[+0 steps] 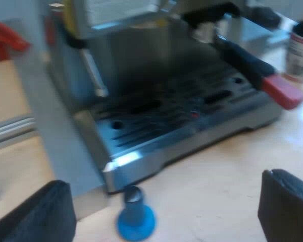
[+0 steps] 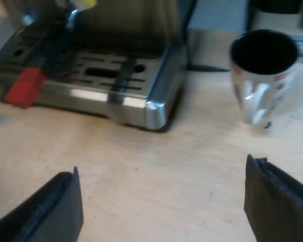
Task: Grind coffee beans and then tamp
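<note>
Left gripper (image 1: 161, 217): my two black fingers are wide apart and hold nothing. They hang low over the table.
Tamper (image 1: 135, 218): it is blue and stands up on the table between my left fingers. It touches neither finger. It is just beside the corner of the machine's tray.
Table (image 1: 222, 176): pale wood.
Espresso machine (image 1: 141, 60): shiny metal, close in front of my left gripper.
Tray (image 1: 182, 121): it has dark slots and sits at the machine's front, facing me.
Holder (image 1: 242, 58): it is locked into the machine's front, above the tray. Its dark handle sticks out over the tray.
Red end (image 1: 282, 92): the tip of that handle, out past the tray's edge.
Right gripper (image 2: 161, 201): these two black fingers are wide apart too and hold nothing. They hang over bare table near the tray's corner.
Mug (image 2: 265, 80): white with red marks and dark inside. It stands up on the table near the machine's corner, not touching it, with its handle turned toward my right gripper.
</note>
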Tool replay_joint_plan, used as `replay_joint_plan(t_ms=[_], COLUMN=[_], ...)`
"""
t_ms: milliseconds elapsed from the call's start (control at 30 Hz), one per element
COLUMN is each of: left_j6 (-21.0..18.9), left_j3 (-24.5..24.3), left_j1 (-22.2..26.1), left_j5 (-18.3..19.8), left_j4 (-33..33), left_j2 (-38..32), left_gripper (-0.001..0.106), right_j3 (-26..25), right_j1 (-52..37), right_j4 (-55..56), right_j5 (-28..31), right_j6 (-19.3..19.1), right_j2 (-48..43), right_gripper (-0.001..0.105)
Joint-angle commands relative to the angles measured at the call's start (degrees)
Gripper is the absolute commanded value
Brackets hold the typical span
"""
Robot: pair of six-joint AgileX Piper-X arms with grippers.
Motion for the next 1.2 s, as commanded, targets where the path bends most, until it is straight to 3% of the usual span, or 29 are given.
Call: replay_joint_plan(t_ms=[33, 200, 433, 600, 700, 800, 1033, 1067, 1200], left_j6=[-0.7, -0.6, 0.0, 0.0, 0.0, 0.0, 0.0, 0.0, 0.5], left_j3=[-0.6, -0.6, 0.7, 4.7, 5.7, 10.0, 13.0, 13.7, 15.3], left_j1=[-2.9, -7.7, -12.9, -14.7, -14.7, -14.7, -14.7, -14.7, -14.7], left_j5=[1.9, 6.1, 11.9, 14.3, 15.5, 20.0, 20.1, 20.1, 20.1], left_j4=[-2.8, -4.3, -12.5, -17.2, -18.7, -24.5, -27.6, -28.5, -31.7], left_j2=[1.7, 5.6, 10.7, 14.4, 15.0, 16.8, 18.9, 19.5, 22.9], left_gripper=[0.075, 0.075, 0.075, 0.075, 0.075, 0.075, 0.075, 0.075, 0.075], right_j3=[-1.3, -1.4, -1.0, 2.0, 4.1, 8.4, 13.8, 18.3, 21.8], right_j1=[3.4, 10.1, 20.5, 30.7, 34.7, 41.1, 47.3, 52.3, 56.8], right_j4=[-0.4, -0.4, -3.4, -11.7, -15.8, -23.0, -31.7, -38.9, -47.5], right_j5=[-1.0, -2.2, -1.3, 10.6, 14.3, 21.0, 26.9, 33.3, 38.9], right_j6=[-0.7, -1.0, 0.1, 5.6, 7.4, 10.3, 14.3, 16.8, 20.7], right_j2=[3.1, 8.5, 12.8, 13.3, 13.3, 13.3, 13.3, 14.6, 18.8], right_gripper=[0.069, 0.069, 0.069, 0.069, 0.068, 0.066, 0.062, 0.061, 0.05])
